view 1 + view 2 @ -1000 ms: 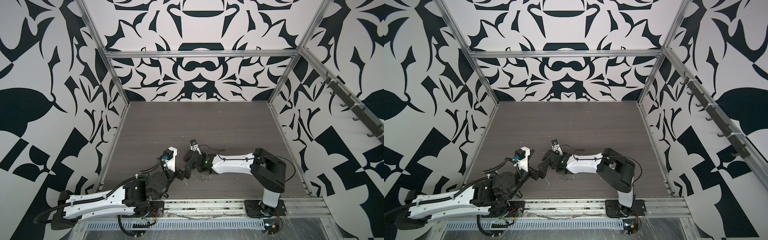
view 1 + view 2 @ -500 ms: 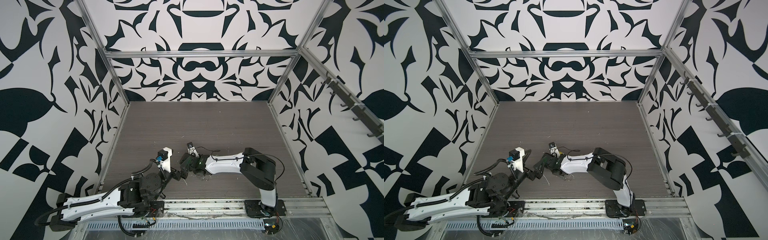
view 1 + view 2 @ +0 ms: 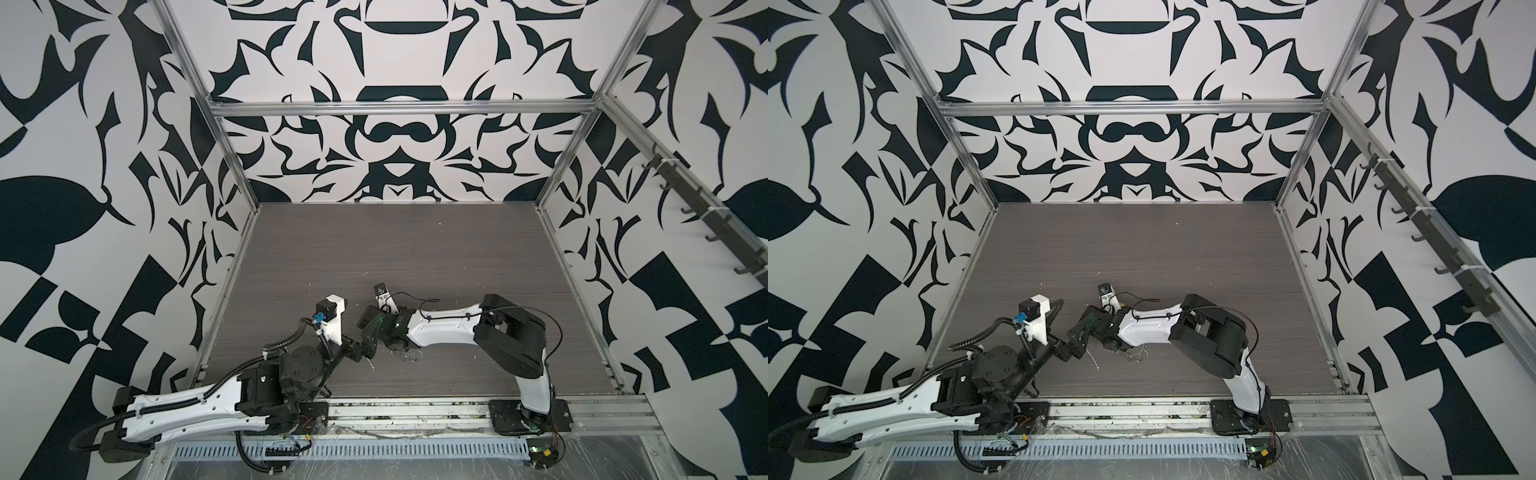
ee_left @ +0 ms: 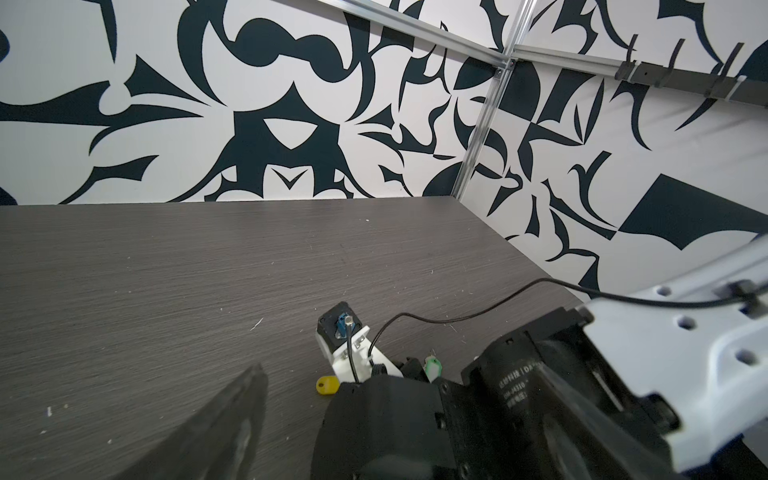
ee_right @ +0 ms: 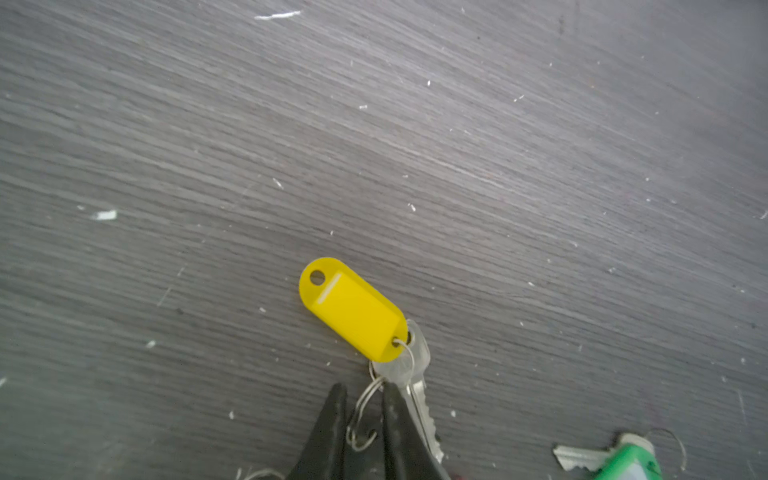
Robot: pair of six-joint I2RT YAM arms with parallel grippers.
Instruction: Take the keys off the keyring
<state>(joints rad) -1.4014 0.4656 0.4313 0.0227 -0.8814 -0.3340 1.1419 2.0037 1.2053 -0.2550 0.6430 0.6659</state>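
Flat on the dark wood-grain table [image 5: 415, 124], near the front edge and about mid-width in both top views: the yellow-tag key [image 5: 409, 359]. Silvery, with a rounded head and a toothed blade running alongside and partly under one black finger [image 5: 399, 432]. Overlapping the head, a yellow tag [image 5: 353, 309]: glossy oblong plastic, rounded at both ends, with a round hole at the free end and a pale stripe just past it. Joined to the key head at the other end by a thin wire link.

Reaching up to that head, a small silvery split ring [image 5: 361, 415], lying in the slim gap of the right gripper [image 5: 363, 388]. Jaws narrow, nearly together, one on each side of the ring. Impossible to tell whether pinching it or only flanking it.

Well apart, at the edge of the right wrist view: the green-tag key [image 5: 582, 457]. Silvery blade bare, head end covered by a green tag [image 5: 627, 461] with a pale face, cut off by the frame.

Seen from the left wrist, the same two tags on either side of the right gripper's body.

Left gripper [image 3: 361, 351] spread wide, just beside the right gripper.
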